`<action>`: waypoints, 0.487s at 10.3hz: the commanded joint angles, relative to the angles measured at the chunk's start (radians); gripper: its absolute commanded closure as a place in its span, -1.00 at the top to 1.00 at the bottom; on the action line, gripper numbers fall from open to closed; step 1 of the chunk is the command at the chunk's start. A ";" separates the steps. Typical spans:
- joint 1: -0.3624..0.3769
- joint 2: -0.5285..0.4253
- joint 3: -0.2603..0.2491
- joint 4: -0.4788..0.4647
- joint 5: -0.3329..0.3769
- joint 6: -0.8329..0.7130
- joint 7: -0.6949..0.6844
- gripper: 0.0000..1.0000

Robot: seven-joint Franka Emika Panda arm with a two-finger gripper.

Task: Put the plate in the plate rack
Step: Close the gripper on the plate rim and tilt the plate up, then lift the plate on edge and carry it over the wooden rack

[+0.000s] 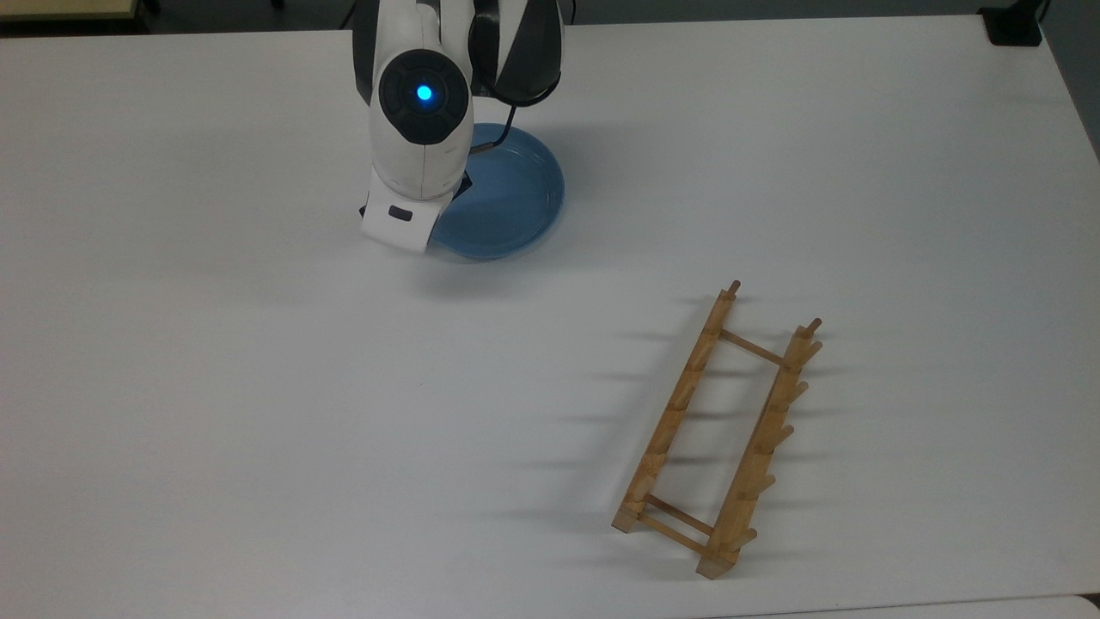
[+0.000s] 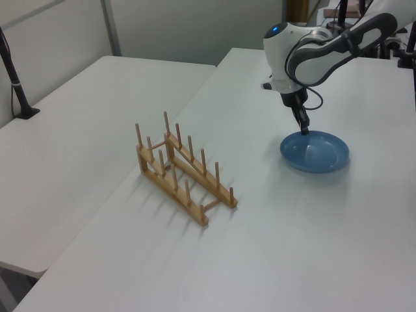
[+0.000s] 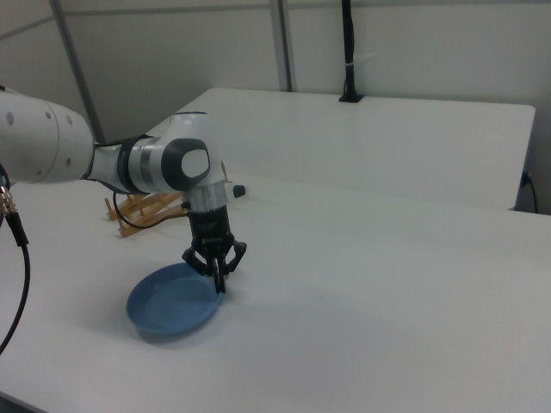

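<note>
Glossy light-blue plate (image 3: 170, 303), round, shallow, raised rim, gripper (image 3: 217, 281) fingers clenched on its edge, wooden plate rack (image 1: 718, 430) well apart.

Arm (image 3: 155, 168) bent over, wrist vertical, jaws nearly closed.

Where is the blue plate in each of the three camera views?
Top view: plate at upper centre, partly under the arm.
Left view: plate at right of centre, right of the rack.
Right view: plate at lower left.
Shared landmark: the pincer at the plate's rim.
</note>
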 commanded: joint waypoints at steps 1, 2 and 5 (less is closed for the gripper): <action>0.011 -0.033 -0.005 0.089 -0.006 -0.037 0.001 -1.00; 0.013 -0.047 -0.005 0.158 0.005 -0.076 0.001 -1.00; 0.042 -0.064 -0.003 0.349 0.112 -0.127 0.164 -1.00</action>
